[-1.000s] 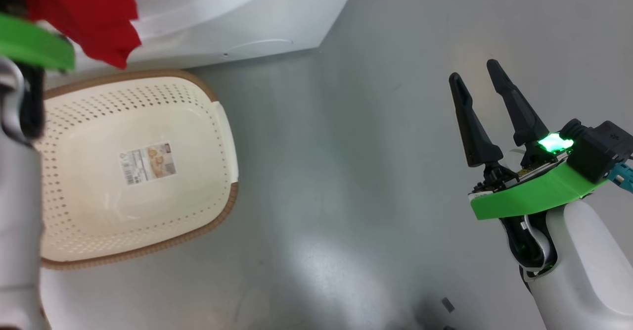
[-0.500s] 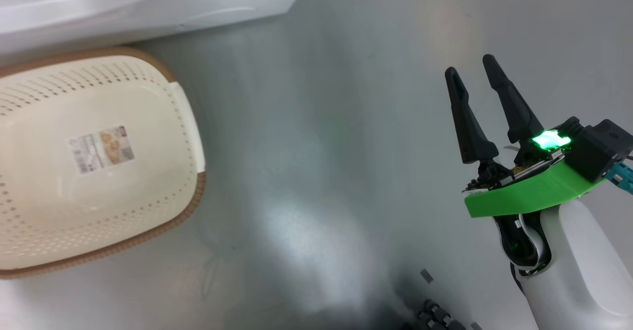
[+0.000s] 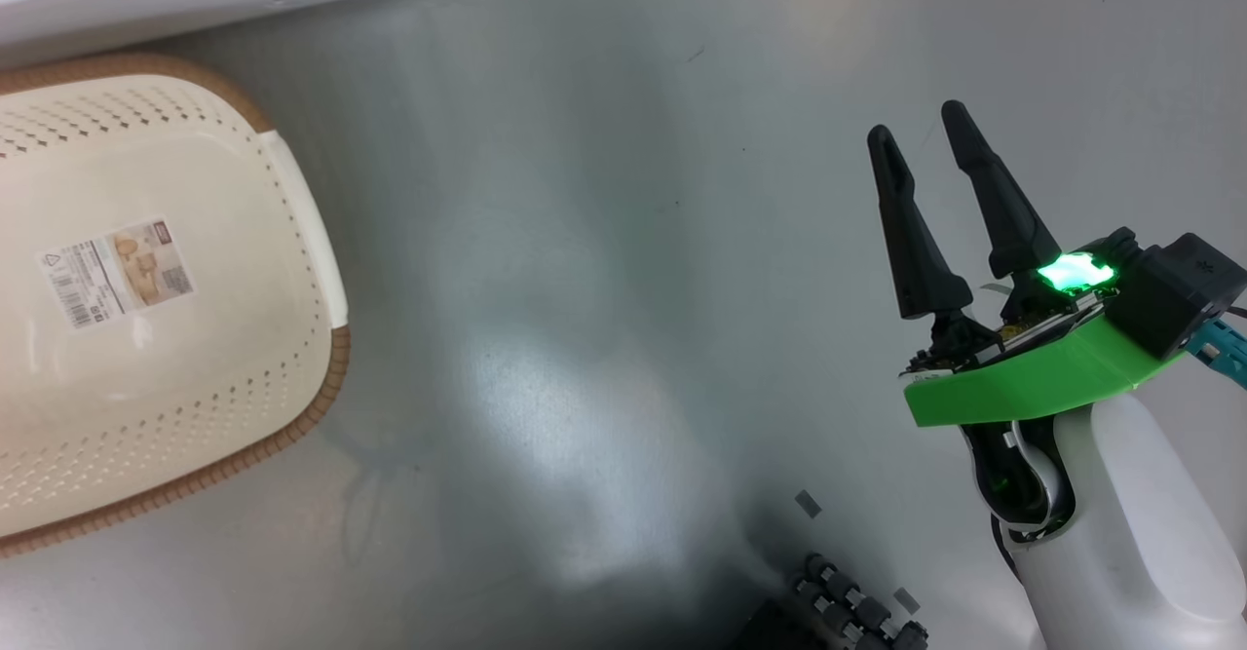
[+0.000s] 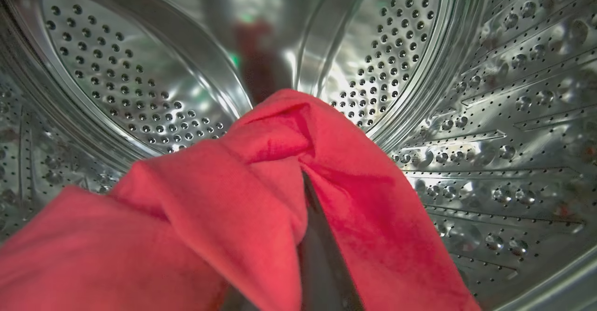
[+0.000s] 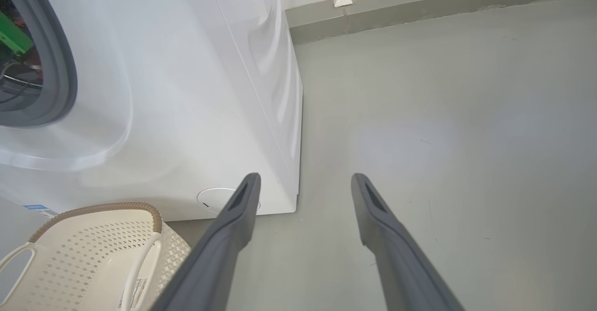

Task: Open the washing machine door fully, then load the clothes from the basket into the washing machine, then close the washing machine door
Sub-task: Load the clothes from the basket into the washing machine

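Draping the left hand (image 4: 301,176) inside the drum (image 4: 489,115), the pinched clothes (image 4: 210,208) hide it; right hand (image 3: 916,124) gapes empty.

Red clothes (image 4: 261,199) bunched up inside perforated steel drum (image 4: 489,115), white washing machine (image 5: 186,92) with grey gasket (image 5: 65,68), cream perforated basket (image 3: 336,377) upright on floor (image 3: 623,241) just before it, paper label (image 3: 112,270) on its bottom

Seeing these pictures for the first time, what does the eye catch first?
The red clothes glow against the shiny perforated steel drum in the left wrist view. In the head view, the cream basket sits empty on the grey floor, and the right gripper stands open near a bright green light.
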